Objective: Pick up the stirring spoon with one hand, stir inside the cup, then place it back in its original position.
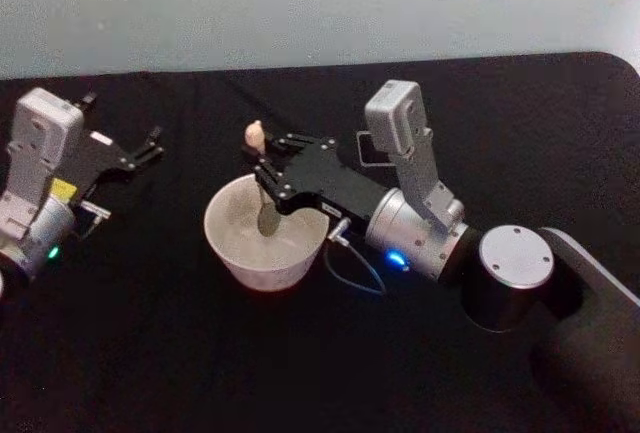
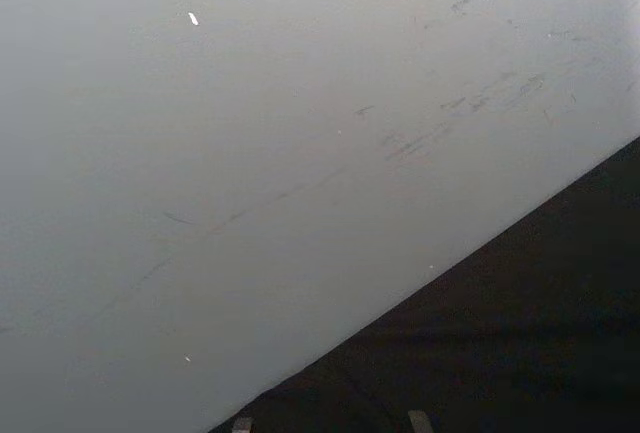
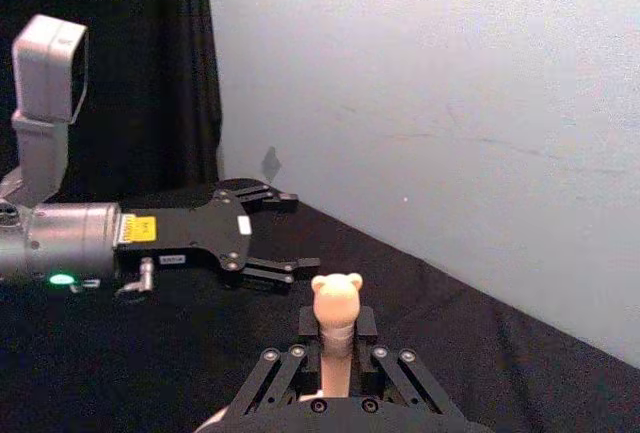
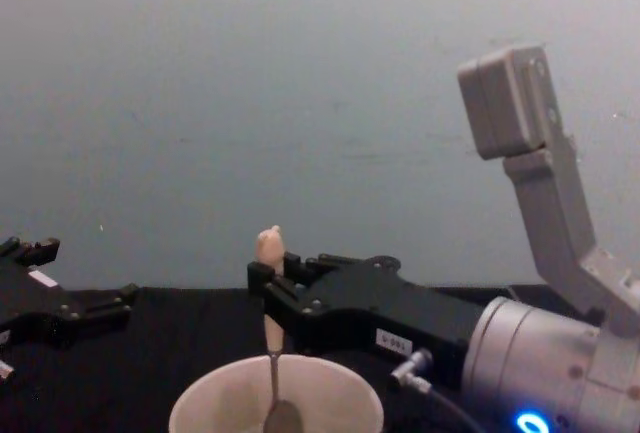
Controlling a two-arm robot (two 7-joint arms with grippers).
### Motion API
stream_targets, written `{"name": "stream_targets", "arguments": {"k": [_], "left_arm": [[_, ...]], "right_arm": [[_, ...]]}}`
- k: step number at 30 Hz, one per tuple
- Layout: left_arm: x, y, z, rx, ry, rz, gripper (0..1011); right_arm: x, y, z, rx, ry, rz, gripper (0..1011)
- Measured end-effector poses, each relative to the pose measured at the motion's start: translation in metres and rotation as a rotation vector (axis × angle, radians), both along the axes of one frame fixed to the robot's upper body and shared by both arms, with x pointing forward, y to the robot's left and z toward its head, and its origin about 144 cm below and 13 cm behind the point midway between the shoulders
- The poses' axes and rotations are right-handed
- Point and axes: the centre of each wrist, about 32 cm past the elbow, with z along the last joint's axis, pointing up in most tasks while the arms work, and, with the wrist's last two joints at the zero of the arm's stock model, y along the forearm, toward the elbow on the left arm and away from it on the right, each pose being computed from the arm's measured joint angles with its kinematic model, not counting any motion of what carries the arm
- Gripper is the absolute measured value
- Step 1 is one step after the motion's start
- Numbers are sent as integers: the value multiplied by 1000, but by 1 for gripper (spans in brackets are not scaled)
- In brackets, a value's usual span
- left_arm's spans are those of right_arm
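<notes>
1. Table [image 1: 300,373]: black-covered surface carrying the cup, with a pale wall [image 1: 300,3] rising behind the cup along the far edge

2. Right arm [image 1: 420,233]: reaches in from the cup's right-hand side, with its wrist lying low, just beyond the cup's right rim

3. Right gripper [image 1: 266,171]: positioned directly above the cup's far rim. The fingers are clamped on the stirring spoon's handle, one on each side, as the right wrist view confirms [image 3: 335,353]

4. Left gripper [image 1: 150,148]: parked to the cup's left, well apart from it and touching nothing. The fingers are spread, with a clear gap between the tips in the right wrist view [image 3: 295,233] and in the chest view [image 4: 85,273]

5. Cup [image 1: 265,268]: round, cream-white, standing upright on the table with its mouth facing up

6. Holder [image 1: 372,151]: dark, square-mouthed, standing behind the cup and to its right, partly covered by the right arm's camera housing

7. Stirring spoon [image 1: 256,137]: held close to upright. The beige knobbed tip projects above the fingers, over the cup's far rim. The thin stem [image 4: 272,373] runs down inside the cup, and the small bowl sits low within the cup's walls. Contact with the cup's floor cannot be determined
</notes>
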Motion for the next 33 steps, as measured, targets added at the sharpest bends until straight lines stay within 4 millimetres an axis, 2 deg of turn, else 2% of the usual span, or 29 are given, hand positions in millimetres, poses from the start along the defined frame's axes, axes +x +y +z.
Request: {"name": "stream_targets", "arguments": {"k": [13, 33], "left_arm": [[0, 0, 0, 0, 0, 0, 1001], [0, 0, 0, 0, 0, 0, 1001]], "right_arm": [[-3, -14, 1, -2, 2, -25, 214], [-22, -29, 3, 5, 40, 4, 213]]}}
